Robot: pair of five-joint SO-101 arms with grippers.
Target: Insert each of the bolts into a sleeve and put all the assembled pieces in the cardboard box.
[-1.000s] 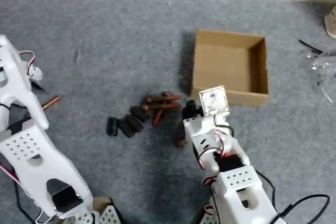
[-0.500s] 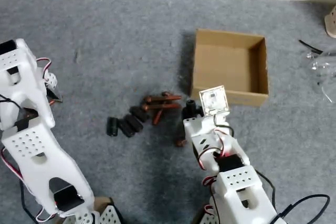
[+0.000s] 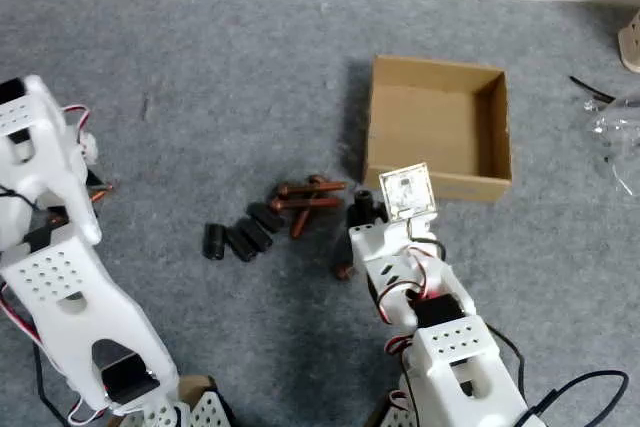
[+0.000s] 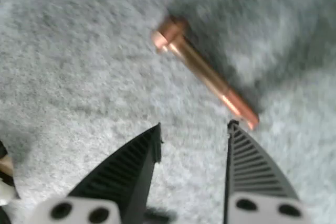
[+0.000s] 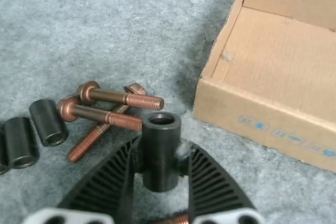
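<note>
A lone copper bolt [image 4: 205,72] lies on the grey carpet just beyond my left gripper [image 4: 194,129], which is open and hangs over it; from above, only the bolt's tip [image 3: 102,191] peeks out beside that gripper [image 3: 93,183]. My right gripper [image 5: 163,148] is shut on an upright black sleeve [image 5: 160,150], held just in front of the cardboard box [image 5: 283,66]. Three more bolts [image 5: 110,103] lie crossed beside it, with loose black sleeves [image 5: 47,121] next to them. In the high view the bolt pile [image 3: 305,197] and sleeves [image 3: 240,237] lie between the arms, left of the box [image 3: 385,127].
Another copper bolt end [image 3: 343,270] lies by the right arm's wrist. Clear plastic pieces and a black wire [image 3: 605,117] lie at the table's right edge. A black cable [image 3: 570,387] loops at the bottom right. Open carpet stretches behind the parts.
My left arm has swung over the lone bolt, which lay in plain sight a second ago and is now mostly covered from above. The right arm and its sleeve have not moved.
</note>
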